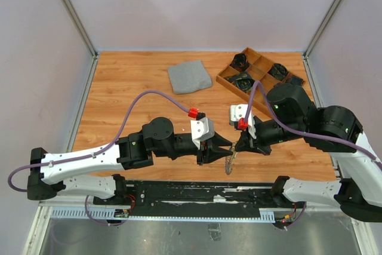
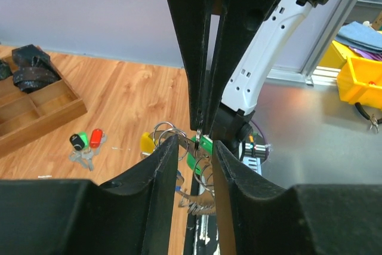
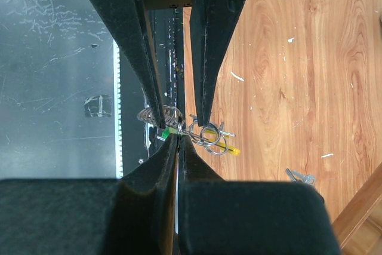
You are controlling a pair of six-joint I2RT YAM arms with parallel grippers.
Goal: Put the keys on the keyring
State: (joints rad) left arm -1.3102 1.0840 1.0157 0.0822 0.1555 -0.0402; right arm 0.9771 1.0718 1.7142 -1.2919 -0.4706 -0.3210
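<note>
1. Pinching the keyring is the right gripper's job. Its jaws are pressed together on the wire right at their tips, so the loop hangs above the worktop, where a key can be worked along it.
2. Facing it tip to tip is the left gripper. Its jaws are spread partway, one on either side of the bundle. I see no firm pinch there, and I judge it is set to steer a key rather than carry the load.
3. Between the two grippers the keyring is a tangle of loops. A green key sits at the right gripper's tips, inside the left gripper's spread. A yellow key shows just outside one left finger. I cannot tell whether either is fully threaded.
4. Well off to the side of the left gripper, loose keys with dark, green and red heads lie on the worktop near a wooden tray. I'd say the task is only partway done.
5. Meeting in mid-air makes sense to me. Each wrist camera looks straight down its own fingers at the ring, and thin wire needs one gripper to fix it while the other feeds.
6. My worry is the grip itself — wire held only at the tips could twist or slip under a sideways push.
</note>
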